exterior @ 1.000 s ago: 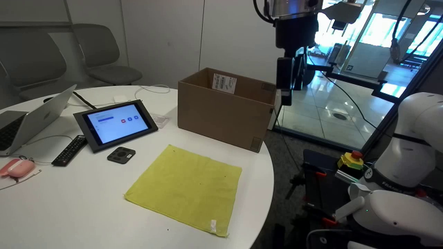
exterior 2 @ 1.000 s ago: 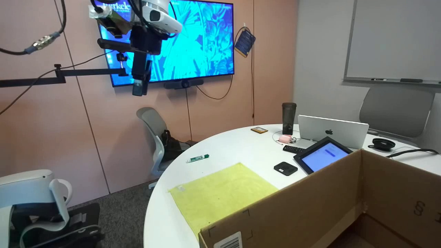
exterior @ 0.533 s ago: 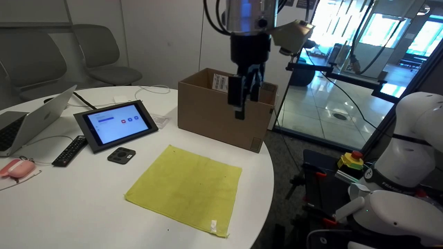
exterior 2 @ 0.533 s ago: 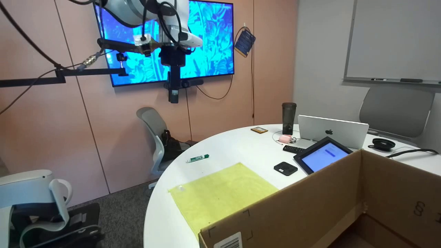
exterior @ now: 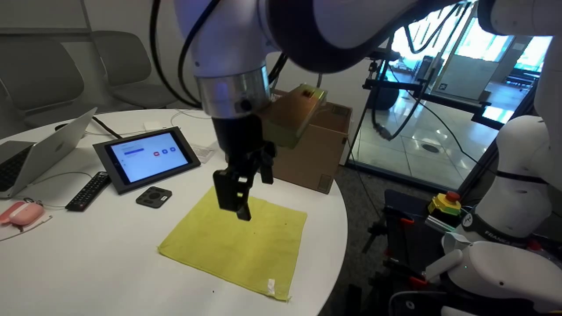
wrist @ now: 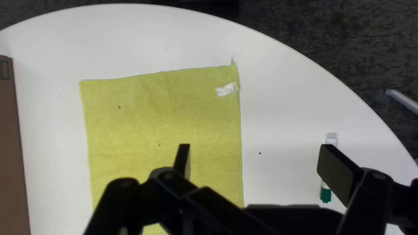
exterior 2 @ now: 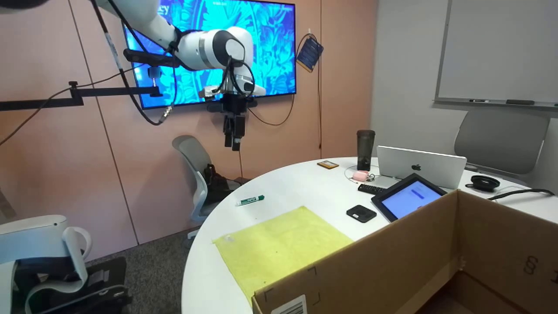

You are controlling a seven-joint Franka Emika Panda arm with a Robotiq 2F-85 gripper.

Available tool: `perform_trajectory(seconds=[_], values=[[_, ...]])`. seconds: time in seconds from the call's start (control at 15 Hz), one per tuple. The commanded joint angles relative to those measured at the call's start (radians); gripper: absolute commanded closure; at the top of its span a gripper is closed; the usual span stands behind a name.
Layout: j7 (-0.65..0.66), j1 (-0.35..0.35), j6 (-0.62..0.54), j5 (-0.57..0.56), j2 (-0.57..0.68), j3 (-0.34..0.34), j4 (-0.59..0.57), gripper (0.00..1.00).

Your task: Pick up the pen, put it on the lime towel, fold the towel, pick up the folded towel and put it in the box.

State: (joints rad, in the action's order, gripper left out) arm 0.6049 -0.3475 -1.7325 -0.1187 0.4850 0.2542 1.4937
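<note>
Fingers (wrist: 336, 174): While poised high above a white table (wrist: 284, 114), parted wide and holding nothing.
Gripper (wrist: 255, 150): Pointed downward, well apart from the table in both exterior views.
Lime towel (wrist: 163, 124): Spread flat and unfolded, with a white tag (wrist: 226, 89) near one corner; in the wrist view, partly behind the left-hand finger.
Pen (exterior 2: 250, 200): Lying on the table off the towel's tagged edge, near the cloth but apart from it; partly masked by the right-hand finger in the wrist view, seen whole beyond the towel in an exterior view.
Box (exterior: 307, 162): Standing open-topped on the opposite side of the towel from the pen; at far right of the table in an exterior view, partly blocked by the arm (exterior: 224, 48); near at right in an exterior view, with a barcode label (exterior 2: 291, 306) at lower left.
Flat black device (exterior: 153, 197): Resting left of the towel in an exterior view.
Tablet (exterior: 149, 156): Propped at a slant, aglow, just beside that device.
Remote (exterior: 89, 191): Laid just left of the tablet.
Laptop (exterior: 57, 149): Opened left of the remote in an exterior view.
Tumbler (exterior 2: 365, 150): Upright on the table's far side, left of the laptop, in an exterior view.
</note>
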Motion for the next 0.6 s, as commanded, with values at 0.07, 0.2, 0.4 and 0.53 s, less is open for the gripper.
perform_trajectory(seconds=[0.07,0.2,0.4,0.53], values=[[-0.029,-0.106,-0.034,-0.03,0.229,-0.066,-0.236,0.0],[-0.028,-0.131,-0.092,-0.027,0.29,-0.087,-0.282,0.0],[-0.066,-0.149,-0.176,-0.014,0.37,-0.103,-0.335,0.0],[-0.099,-0.159,-0.24,-0.009,0.407,-0.106,-0.343,0.0]])
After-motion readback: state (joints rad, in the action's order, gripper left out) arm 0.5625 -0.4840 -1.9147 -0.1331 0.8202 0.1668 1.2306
